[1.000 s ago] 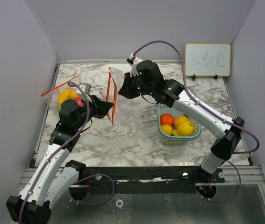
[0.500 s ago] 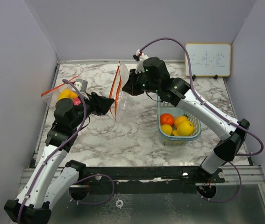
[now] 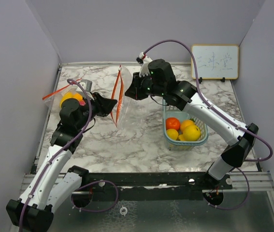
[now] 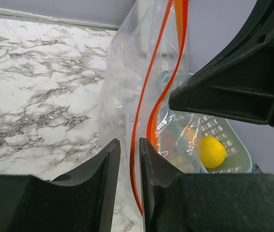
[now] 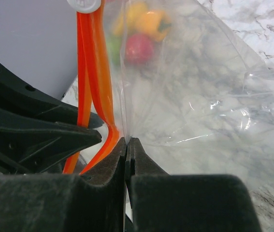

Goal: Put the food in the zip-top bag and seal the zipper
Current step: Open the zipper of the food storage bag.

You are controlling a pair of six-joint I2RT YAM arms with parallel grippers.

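Observation:
A clear zip-top bag (image 3: 119, 92) with an orange zipper hangs upright between my grippers. It looks empty. My right gripper (image 3: 130, 90) is shut on the bag's edge by the zipper (image 5: 127, 139). My left gripper (image 3: 111, 103) straddles one orange zipper strand (image 4: 136, 145) with a narrow gap between the jaws (image 4: 129, 142); I cannot see the pads touching it. The other strand bows out toward my right fingers. Orange and yellow toy fruits (image 3: 184, 128) lie in the pale green basket (image 3: 205, 133). A yellow one (image 4: 212, 151) shows through the bag.
A second zip-top bag (image 3: 70, 97) holding yellow, orange, green and red-pink fruits lies at the far left. Those fruits (image 5: 139, 47) show through the held bag. A small whiteboard (image 3: 214, 62) stands at the back right. Grey walls close in both sides.
My right gripper carried the bag a little up. My left gripper moved up and back along the bag's zipper edge.

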